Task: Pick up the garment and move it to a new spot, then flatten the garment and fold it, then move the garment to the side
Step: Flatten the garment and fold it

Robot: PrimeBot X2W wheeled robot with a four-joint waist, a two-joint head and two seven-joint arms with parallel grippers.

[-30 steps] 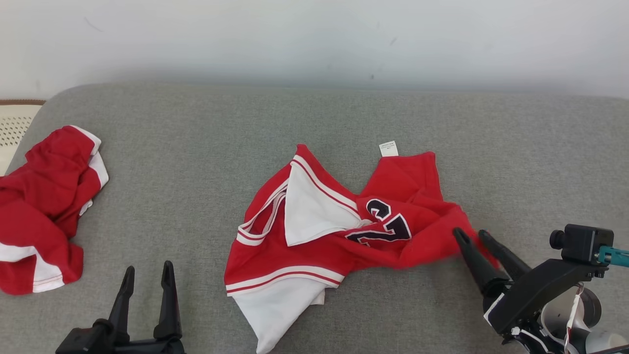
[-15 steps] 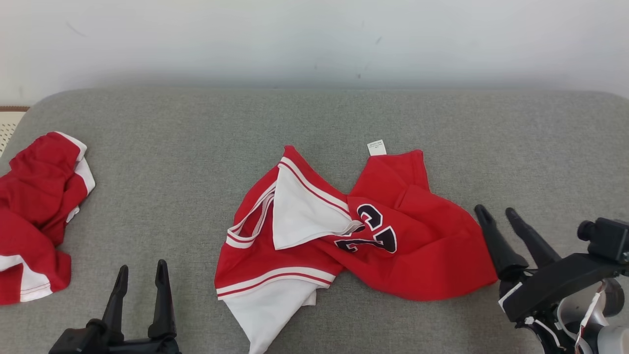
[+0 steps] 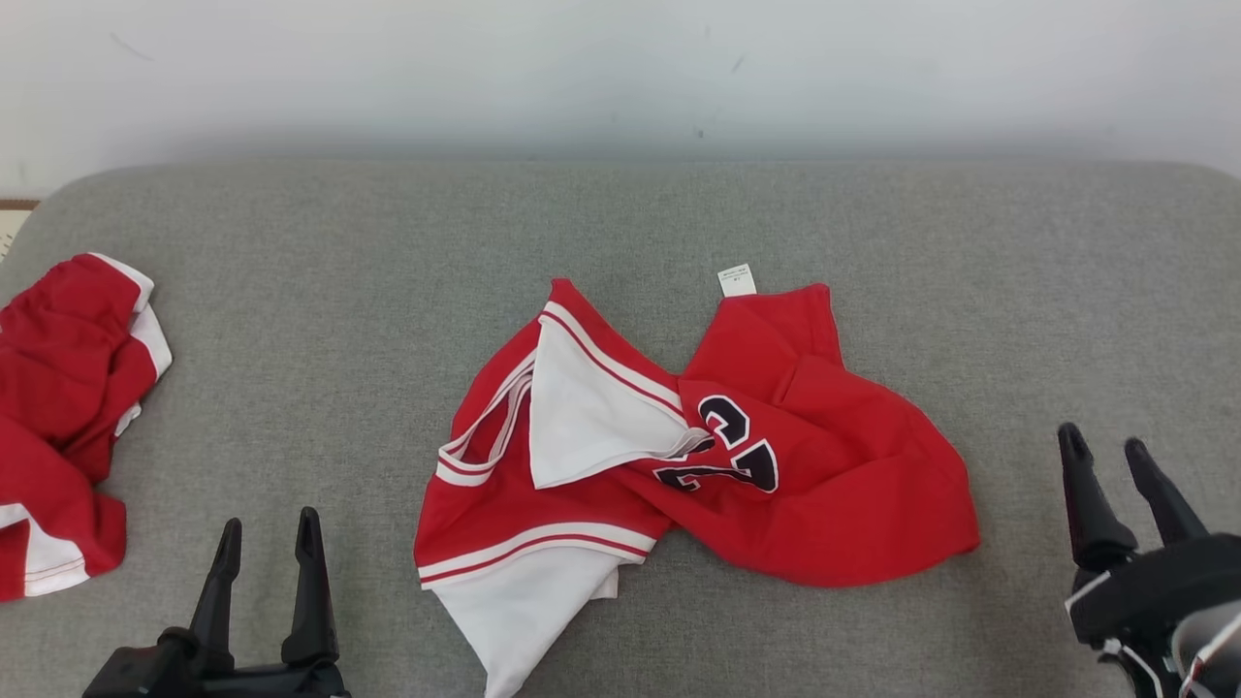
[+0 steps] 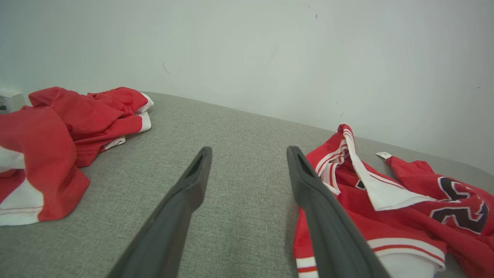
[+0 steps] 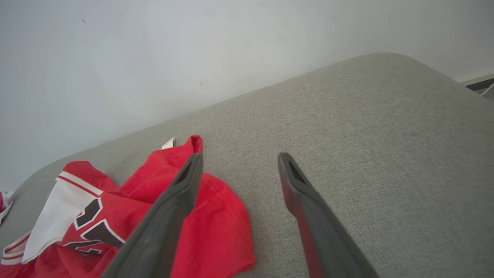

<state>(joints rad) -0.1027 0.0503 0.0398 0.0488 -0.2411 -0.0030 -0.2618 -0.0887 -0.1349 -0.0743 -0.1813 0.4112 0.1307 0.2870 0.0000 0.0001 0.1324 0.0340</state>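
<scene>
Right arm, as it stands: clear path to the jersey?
Probably yes: the right gripper is open just beside the jersey, with bare cushion between them and nothing in the way.

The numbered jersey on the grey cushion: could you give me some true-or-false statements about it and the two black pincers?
1. The jersey lies flat and smooth. False: it is crumpled and folded over itself.
2. The right pincer grips the jersey. False: it is open and apart from it.
3. The left pincer is open and empty. True.
4. A second red garment lies at the far left. True.
</scene>
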